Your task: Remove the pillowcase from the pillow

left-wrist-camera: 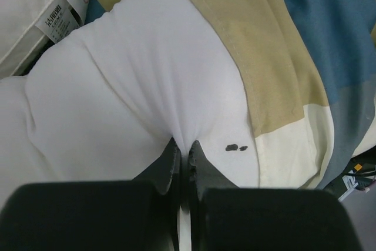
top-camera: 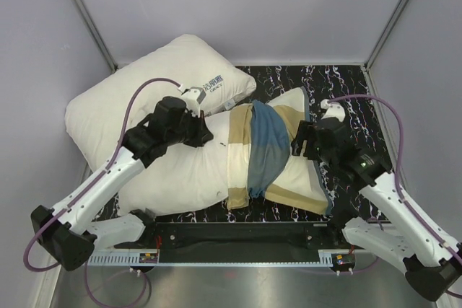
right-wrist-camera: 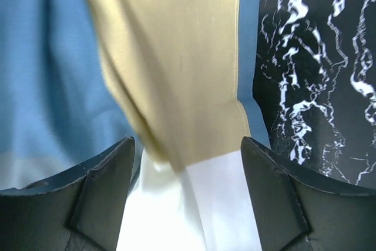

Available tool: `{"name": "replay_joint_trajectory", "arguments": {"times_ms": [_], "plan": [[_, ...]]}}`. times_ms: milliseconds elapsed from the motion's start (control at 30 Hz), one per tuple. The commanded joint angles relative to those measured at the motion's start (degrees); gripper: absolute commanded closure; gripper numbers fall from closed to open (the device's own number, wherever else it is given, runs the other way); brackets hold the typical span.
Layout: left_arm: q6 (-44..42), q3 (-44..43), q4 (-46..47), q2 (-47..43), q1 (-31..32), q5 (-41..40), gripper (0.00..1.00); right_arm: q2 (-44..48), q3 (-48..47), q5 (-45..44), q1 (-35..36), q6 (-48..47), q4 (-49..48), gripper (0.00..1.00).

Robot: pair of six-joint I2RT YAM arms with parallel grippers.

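The off-white pillow [top-camera: 180, 171] lies across the table with its left half bare. The checked teal, tan and cream pillowcase [top-camera: 267, 153] is bunched over its right half. My left gripper [top-camera: 206, 135] is shut on a pinch of the pillow's bare fabric [left-wrist-camera: 117, 104], just left of a small dark speck [left-wrist-camera: 237, 147]; the pillowcase edge [left-wrist-camera: 282, 57] runs to its right. At the pillowcase's right end, my right gripper [top-camera: 296, 142] is open. In the right wrist view its fingertips [right-wrist-camera: 120, 157] stand wide apart, with tan and cream pillowcase fabric [right-wrist-camera: 176, 74] lying loose between them.
A second white pillow [top-camera: 144, 84] with a printed label [left-wrist-camera: 59, 19] lies at the back left, touching the first. The black marbled tabletop [right-wrist-camera: 317, 86] shows right of the pillowcase. Grey walls close in the table on three sides.
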State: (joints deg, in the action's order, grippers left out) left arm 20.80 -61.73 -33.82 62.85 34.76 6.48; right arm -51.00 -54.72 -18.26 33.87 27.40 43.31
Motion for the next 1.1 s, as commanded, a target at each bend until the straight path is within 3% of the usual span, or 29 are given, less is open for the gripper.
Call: {"name": "replay_joint_trajectory", "arguments": {"times_ms": [0,267,533,667,933,1067], "plan": [[-4.8,-7.3,1.6,2.5,-3.4,-3.8,1.0,3.8,-5.5,-1.3,-0.3,-0.5,5.3,0.2],[-0.8,-14.8,3.8,16.5,-10.7,5.4,1.0,5.8,-8.7,9.7,-0.3,-1.0,1.2,0.2],[1.1,-13.8,7.3,16.9,-14.8,8.7,1.0,-3.7,4.9,25.4,0.4,5.4,-17.1,0.21],[0.9,-11.0,8.3,15.6,-15.3,8.6,1.0,-11.4,7.7,26.6,2.1,7.3,-26.3,0.21],[1.8,-9.9,9.2,15.9,-17.4,13.8,1.0,-21.2,7.6,20.4,9.3,9.0,-30.0,0.21],[0.7,-9.0,8.7,14.0,-17.4,12.5,1.0,-25.2,8.0,15.6,10.4,10.4,-29.2,0.58]]}}
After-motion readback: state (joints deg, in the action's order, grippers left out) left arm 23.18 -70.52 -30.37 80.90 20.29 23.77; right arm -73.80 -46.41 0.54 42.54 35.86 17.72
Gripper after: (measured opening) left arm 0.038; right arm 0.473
